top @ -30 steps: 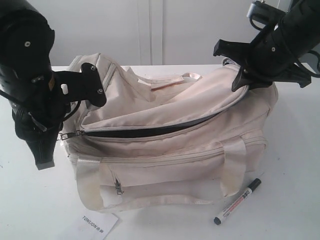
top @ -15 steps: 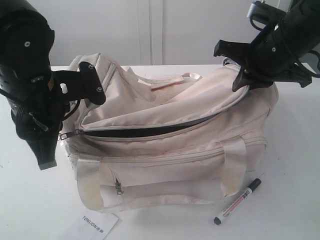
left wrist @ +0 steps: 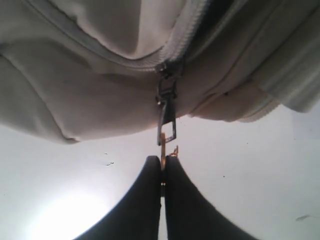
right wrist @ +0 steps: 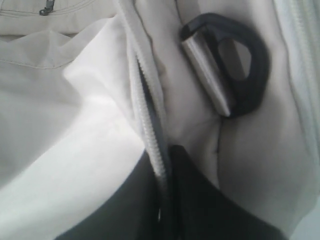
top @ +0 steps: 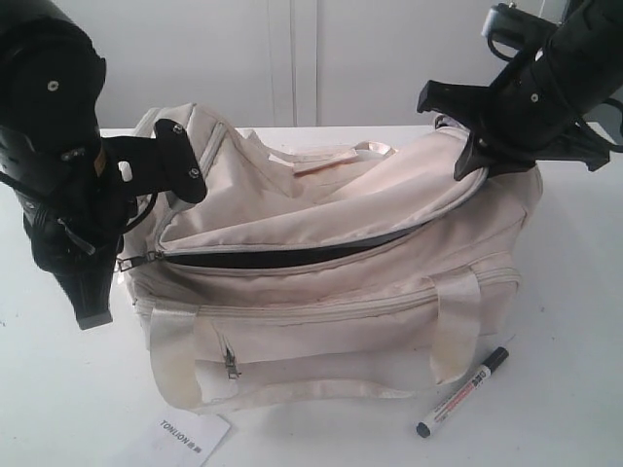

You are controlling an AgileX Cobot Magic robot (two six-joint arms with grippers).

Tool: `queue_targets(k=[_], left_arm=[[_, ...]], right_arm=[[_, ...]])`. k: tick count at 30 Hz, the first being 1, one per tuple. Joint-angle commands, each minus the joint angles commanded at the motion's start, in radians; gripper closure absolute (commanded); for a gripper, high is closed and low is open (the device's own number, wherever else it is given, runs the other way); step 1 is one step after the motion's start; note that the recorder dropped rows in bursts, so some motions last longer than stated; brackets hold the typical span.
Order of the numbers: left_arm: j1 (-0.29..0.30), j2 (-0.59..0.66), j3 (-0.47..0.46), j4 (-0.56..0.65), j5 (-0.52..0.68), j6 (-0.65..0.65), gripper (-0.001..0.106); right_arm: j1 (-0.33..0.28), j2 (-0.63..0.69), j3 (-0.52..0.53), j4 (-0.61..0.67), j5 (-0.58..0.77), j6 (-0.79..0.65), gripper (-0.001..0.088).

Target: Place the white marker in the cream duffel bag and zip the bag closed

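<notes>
The cream duffel bag lies on the white table with its curved top zipper partly open, so the dark lining shows. On the table in front of the bag's right end lies the white marker. My left gripper is at the bag's left end, shut on the metal zipper pull. At the bag's raised right end my right gripper is slightly open at the zipper edge, beside a black D-ring.
A white paper tag lies on the table at the bag's front left corner. A small side-pocket zipper pull hangs on the bag's front. A pale wall stands behind the table.
The right end of the bag has shifted very slightly with the right gripper. The left gripper, the zipper opening and the marker look the same.
</notes>
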Motion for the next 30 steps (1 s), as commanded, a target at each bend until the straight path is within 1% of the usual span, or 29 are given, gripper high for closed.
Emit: queue_targets(k=[2,5,7,12,17,20,24,28,30], left_arm=[[0.000,0.000,0.000,0.000,0.000,0.000,0.105],[0.000,0.000,0.000,0.000,0.000,0.000,0.105],[0.000,0.000,0.000,0.000,-0.002,0.000,0.105],[0.000,0.000,0.000,0.000,-0.002,0.000,0.105],[0.000,0.000,0.000,-0.002,-0.001,0.000,0.105],[0.000,0.000,0.000,-0.002,-0.001,0.000,0.105],[0.000,0.000,0.000,-0.004,-0.001,0.000,0.105],[0.000,0.000,0.000,-0.004,-0.001,0.000,0.105],[0.000,0.000,0.000,-0.004,-0.001,0.000,0.105]], right_arm=[[0.000,0.000,0.000,0.004,0.000,0.003,0.0547],[0.000,-0.013,0.000,0.012,0.002,0.003,0.0459],[0.000,-0.033,0.000,0.012,0.004,0.003,0.0444],[0.000,-0.103,0.000,0.008,0.026,-0.004,0.0443],[0.000,-0.155,0.000,0.005,0.060,-0.098,0.0445],[0.000,-0.166,0.000,0.005,0.084,-0.152,0.0468],[0.000,-0.166,0.000,0.007,0.131,-0.221,0.0530],[0.000,-0.166,0.000,0.007,0.153,-0.255,0.0645],[0.002,-0.166,0.000,0.012,0.153,-0.271,0.0716]])
